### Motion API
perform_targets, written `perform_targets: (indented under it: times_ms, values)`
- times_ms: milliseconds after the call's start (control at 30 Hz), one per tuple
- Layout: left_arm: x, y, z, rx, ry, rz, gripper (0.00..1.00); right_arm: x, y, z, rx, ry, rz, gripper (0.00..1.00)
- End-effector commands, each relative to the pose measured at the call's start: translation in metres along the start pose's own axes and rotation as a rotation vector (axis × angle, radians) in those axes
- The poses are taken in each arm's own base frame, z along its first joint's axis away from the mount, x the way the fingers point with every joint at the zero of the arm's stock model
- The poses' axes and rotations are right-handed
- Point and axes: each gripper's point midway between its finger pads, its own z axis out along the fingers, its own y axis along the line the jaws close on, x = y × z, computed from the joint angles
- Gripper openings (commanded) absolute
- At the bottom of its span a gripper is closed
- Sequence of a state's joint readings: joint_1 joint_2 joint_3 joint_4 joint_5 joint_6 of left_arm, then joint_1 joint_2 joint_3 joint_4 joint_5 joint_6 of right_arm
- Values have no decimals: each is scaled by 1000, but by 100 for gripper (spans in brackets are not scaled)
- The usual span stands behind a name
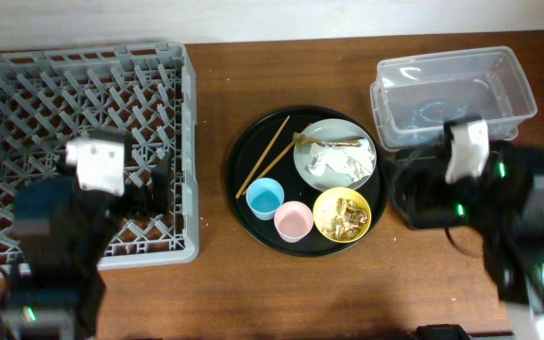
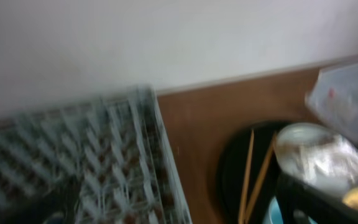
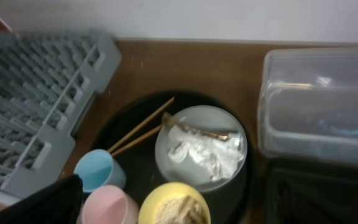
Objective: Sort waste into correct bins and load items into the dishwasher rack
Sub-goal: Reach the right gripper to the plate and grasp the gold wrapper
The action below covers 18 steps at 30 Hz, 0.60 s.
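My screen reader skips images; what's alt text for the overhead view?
A round black tray holds a plate with a crumpled napkin, two chopsticks, a blue cup, a pink cup and a yellow bowl of scraps. A grey rack sits at left, a clear tub at right.

black arms [image 1: 53, 247], white wrist housings [image 1: 97, 162], green leds [image 1: 458, 209]

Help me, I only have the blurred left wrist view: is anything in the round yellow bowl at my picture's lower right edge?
Observer: Yes, the round yellow bowl holds loose brownish-tan food scraps.
Operator: Any cup besides the blue one?
Observer: A small pink cup stands between the small blue cup and the bowl.
Operator: Where is the second bin?
Observer: A shallow black rectangular tray lies beside the clear rectangular plastic tub, on the robot's side.
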State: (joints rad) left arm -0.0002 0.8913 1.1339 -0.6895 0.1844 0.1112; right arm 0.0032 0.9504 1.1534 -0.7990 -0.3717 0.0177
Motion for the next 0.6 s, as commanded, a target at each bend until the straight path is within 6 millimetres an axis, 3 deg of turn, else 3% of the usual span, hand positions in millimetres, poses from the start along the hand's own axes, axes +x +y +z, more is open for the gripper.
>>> perform_targets:
  times_ms: [0,200,267,400,567]
  values:
    - [-8,3,31,34,168,-34,99,-27,19,23,-76,117,-40,98]
    - [33,9,91,60,409,-80,99,-49,48,98,-190,204,-149,99]
    - [63,9,114,78,526,-105,99,-47,57,128,-268,210,-148,98]
    - [88,6,131,105,617,-128,99,-15,28,179,-181,323,-179,98]
    - [77,9,138,99,562,-117,99,46,-7,220,-23,538,-322,98]
